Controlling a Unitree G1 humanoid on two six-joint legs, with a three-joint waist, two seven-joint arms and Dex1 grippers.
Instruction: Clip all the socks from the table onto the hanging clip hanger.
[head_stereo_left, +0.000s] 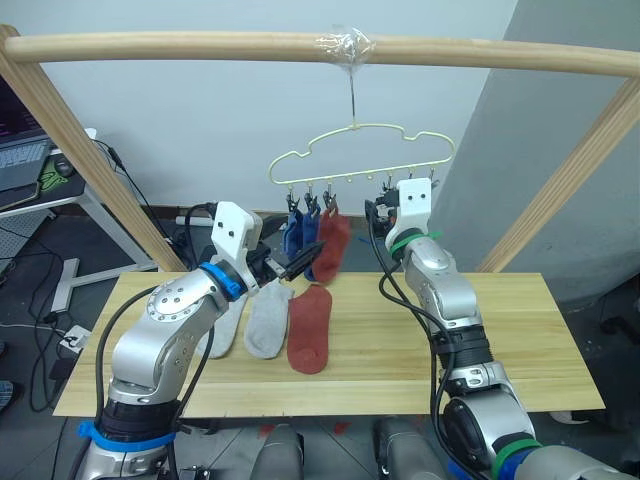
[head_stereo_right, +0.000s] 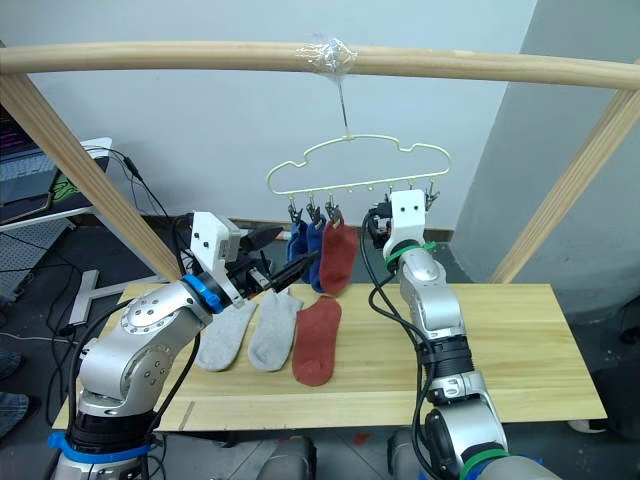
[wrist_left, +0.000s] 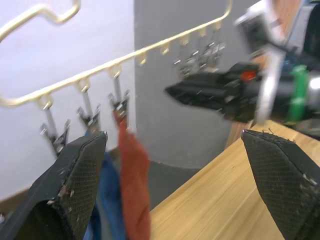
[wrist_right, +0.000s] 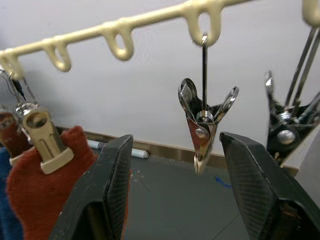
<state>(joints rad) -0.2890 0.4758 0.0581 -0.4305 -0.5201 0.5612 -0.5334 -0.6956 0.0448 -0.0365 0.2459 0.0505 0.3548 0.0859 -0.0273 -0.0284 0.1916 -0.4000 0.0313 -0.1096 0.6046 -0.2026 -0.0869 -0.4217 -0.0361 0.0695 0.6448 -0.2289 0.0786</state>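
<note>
In the left eye view, two blue socks (head_stereo_left: 297, 236) and one rust red sock (head_stereo_left: 333, 244) are seen clipped to the clip hanger (head_stereo_left: 362, 150). Two grey socks (head_stereo_left: 268, 320) and a second red sock (head_stereo_left: 309, 328) lie flat on the table (head_stereo_left: 520, 340), below and behind the left gripper (head_stereo_left: 290, 265).

In the right eye view, the right gripper (head_stereo_right: 385, 218) is raised to the hanger bar beside the free clips.

In the left wrist view, the left gripper's jaws are spread wide and hold nothing; the hung red sock droops just inside one finger.

In the right wrist view, the right jaws stand open and empty, with a free clip (wrist_right: 204, 125) hanging between them.

The socks are judged light, limp and non-slippery; a pinch at the cuff edge is advised, so that a firm lip is offered to the clip.
</note>
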